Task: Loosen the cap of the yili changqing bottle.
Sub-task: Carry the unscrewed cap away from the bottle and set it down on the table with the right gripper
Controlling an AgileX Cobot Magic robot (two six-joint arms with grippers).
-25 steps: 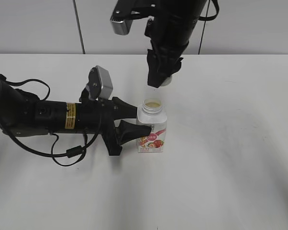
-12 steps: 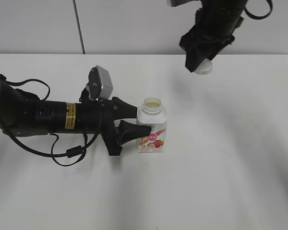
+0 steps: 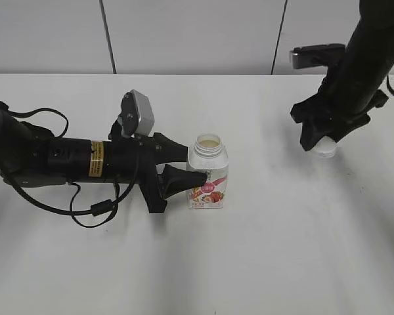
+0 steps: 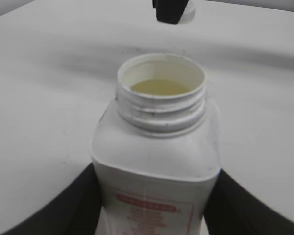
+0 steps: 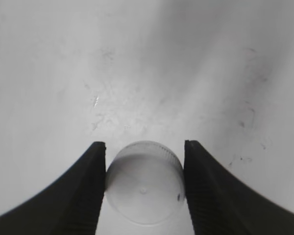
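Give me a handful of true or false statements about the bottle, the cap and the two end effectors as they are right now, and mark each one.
1. The cap is screwed onto the yili changqing bottle. False: the neck is open and the cap is off, far to the bottle's right.
2. The right end effector has the cap between its fingers. True.
3. The left end effector holds the bottle's body from the side. True.
4. The bottle lies on its side on the table. False: it stands upright.
5. Pale liquid shows inside the open neck in the left wrist view. True.
6. The right end effector hovers directly above the bottle. False: it is well off to the right.
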